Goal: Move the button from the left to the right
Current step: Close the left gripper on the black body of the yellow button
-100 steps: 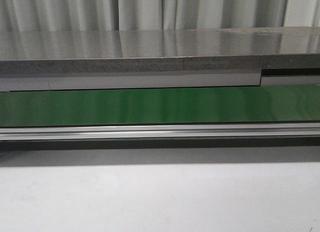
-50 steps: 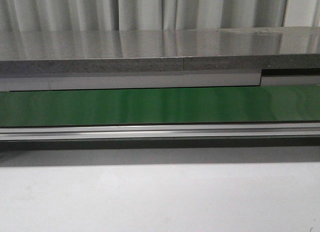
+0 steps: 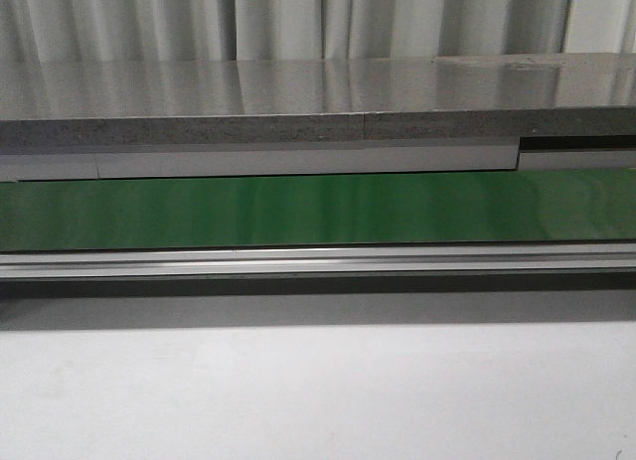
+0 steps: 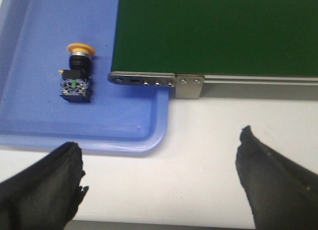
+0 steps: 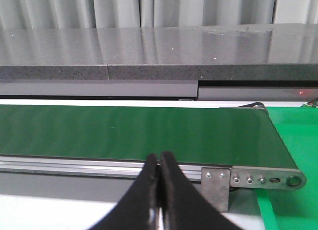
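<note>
The button (image 4: 76,73) lies on its side in a blue tray (image 4: 144,123), its yellow-orange cap pointing away from its black body with green marks. It shows only in the left wrist view. My left gripper (image 4: 160,145) is open and empty, over the white table just outside the tray's corner, apart from the button. My right gripper (image 5: 160,158) is shut on nothing, in front of the green conveyor belt (image 5: 134,130). Neither gripper shows in the front view.
The green belt (image 3: 318,210) runs across the front view behind an aluminium rail (image 3: 318,261). Its metal end bracket (image 4: 156,82) overhangs the tray. A grey counter (image 3: 318,107) stands behind. A green surface (image 5: 293,205) lies at the belt's right end.
</note>
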`<action>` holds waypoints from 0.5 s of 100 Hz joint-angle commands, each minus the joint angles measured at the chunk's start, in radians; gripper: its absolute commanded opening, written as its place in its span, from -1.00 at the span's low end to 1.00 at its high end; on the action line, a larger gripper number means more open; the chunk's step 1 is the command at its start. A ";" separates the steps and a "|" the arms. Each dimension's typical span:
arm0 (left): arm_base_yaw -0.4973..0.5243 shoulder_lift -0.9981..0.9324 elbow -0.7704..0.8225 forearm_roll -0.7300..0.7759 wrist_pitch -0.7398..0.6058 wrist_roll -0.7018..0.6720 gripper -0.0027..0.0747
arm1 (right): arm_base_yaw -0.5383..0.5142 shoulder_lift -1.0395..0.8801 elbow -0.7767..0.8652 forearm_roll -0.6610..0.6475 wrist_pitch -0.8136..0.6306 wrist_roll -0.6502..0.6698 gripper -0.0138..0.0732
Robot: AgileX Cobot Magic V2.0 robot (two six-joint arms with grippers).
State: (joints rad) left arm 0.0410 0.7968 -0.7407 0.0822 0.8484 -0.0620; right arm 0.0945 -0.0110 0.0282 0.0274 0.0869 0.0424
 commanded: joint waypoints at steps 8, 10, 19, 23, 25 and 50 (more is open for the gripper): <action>0.106 0.103 -0.131 0.023 -0.051 -0.014 0.64 | -0.005 -0.014 -0.019 -0.003 -0.087 -0.002 -0.84; 0.124 0.121 -0.144 0.023 -0.054 -0.014 0.65 | -0.005 -0.014 -0.019 -0.003 -0.087 -0.002 -0.84; 0.193 0.204 -0.201 0.023 -0.062 0.004 0.64 | -0.005 -0.014 -0.019 -0.003 -0.087 -0.002 -0.84; 0.216 0.245 -0.221 0.016 -0.071 0.019 0.64 | -0.005 -0.014 -0.019 -0.003 -0.087 -0.002 -0.84; 0.229 0.266 -0.233 0.016 -0.075 0.019 0.64 | -0.005 -0.014 -0.019 -0.003 -0.087 -0.002 -0.84; 0.320 0.541 -0.376 -0.004 -0.083 0.023 0.64 | -0.005 -0.014 -0.019 -0.003 -0.087 -0.002 -0.84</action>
State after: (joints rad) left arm 0.3428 1.2739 -1.0414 0.0964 0.8153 -0.0406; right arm 0.0945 -0.0110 0.0282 0.0274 0.0869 0.0424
